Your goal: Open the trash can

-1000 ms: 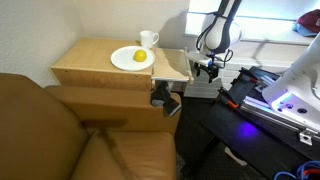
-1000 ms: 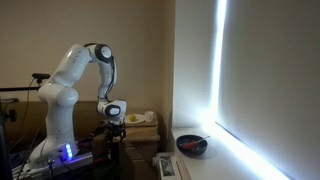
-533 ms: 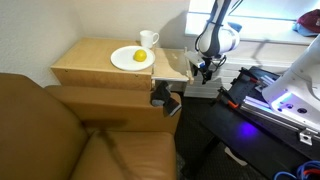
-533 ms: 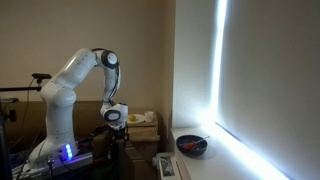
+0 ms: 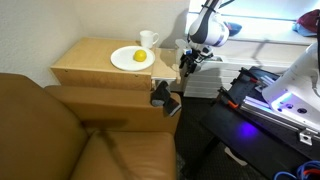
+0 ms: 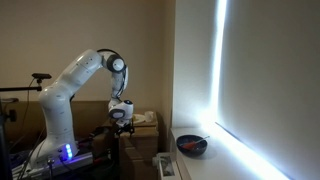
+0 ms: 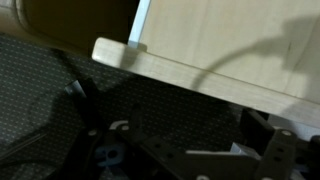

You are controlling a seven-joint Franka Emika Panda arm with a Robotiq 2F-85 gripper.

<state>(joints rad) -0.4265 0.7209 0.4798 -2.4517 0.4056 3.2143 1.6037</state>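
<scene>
The trash can is a narrow light tan bin with a flat pale top, standing against the right side of the wooden cabinet. A small black piece [image 5: 161,95] shows below its front. My gripper [image 5: 188,68] hangs at the right edge of the trash can, fingers pointing down. In the wrist view the trash can's pale front edge [image 7: 210,78] runs across just above my dark jaws [image 7: 198,125], which stand apart with nothing between them. In an exterior view my gripper [image 6: 122,121] sits low beside the cabinet; the trash can is hard to make out there.
The wooden cabinet [image 5: 95,62] holds a plate with a yellow fruit [image 5: 132,58] and a white cup [image 5: 149,40]. A brown sofa [image 5: 60,130] fills the foreground. The robot base with blue light [image 5: 285,100] is to the right. A dark bowl [image 6: 192,145] lies on the window sill.
My gripper has moved from beside the trash can toward its top edge, and the arm has swung closer to the cabinet. The trash can has not visibly moved.
</scene>
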